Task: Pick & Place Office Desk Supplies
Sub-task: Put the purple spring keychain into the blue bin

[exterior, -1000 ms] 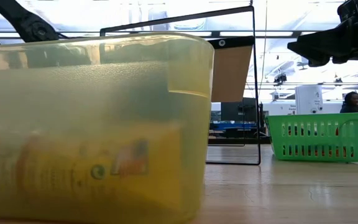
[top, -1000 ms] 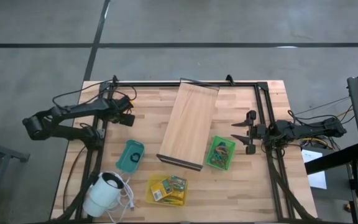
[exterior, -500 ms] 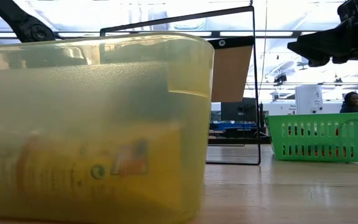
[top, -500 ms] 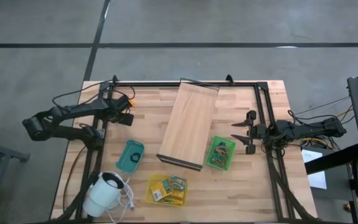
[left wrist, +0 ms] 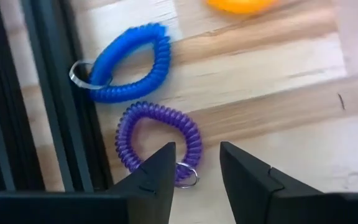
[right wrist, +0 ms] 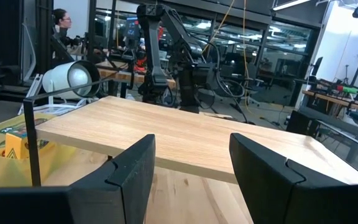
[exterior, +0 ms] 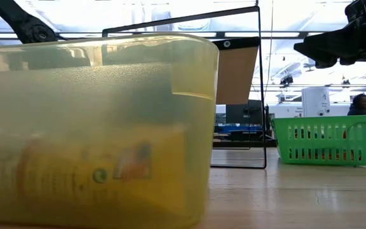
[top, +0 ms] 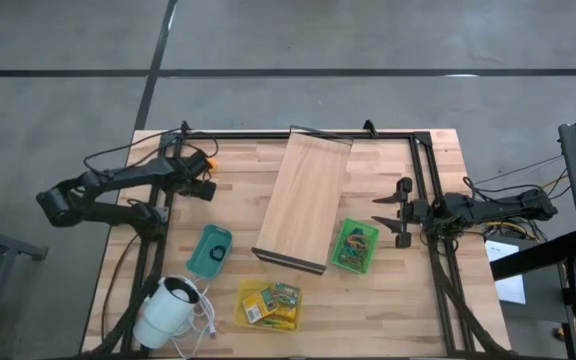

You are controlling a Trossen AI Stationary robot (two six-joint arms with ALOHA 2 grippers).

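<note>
**Left gripper poised over purple coil ring**

While hovering at the far-left part of the surface (top: 388,300), left of the long wooden board (top: 303,200): left gripper (top: 206,178), seen from above, close beside a small orange item (top: 209,160). Right of the board, right gripper (top: 392,212), parted and holding nothing, with a green basket (top: 354,246) just beside the board's near end. Also near that end, a teal tray (top: 209,250), a yellow bin of packets (top: 269,304) and a white round device (top: 168,308).

Low down: yellow bin filling the foreground (exterior: 94,127), green basket (exterior: 326,140) beyond, right gripper overhead (exterior: 326,48).

From the left wrist: fingers (left wrist: 157,177) apart, grasping nothing, straddling the small metal loop of a purple coil ring (left wrist: 160,140); blue coil ring (left wrist: 129,62) next to it, beside the black frame rail (left wrist: 36,93).

From the right wrist: fingers (right wrist: 132,165) spread, facing the board (right wrist: 185,140).
</note>
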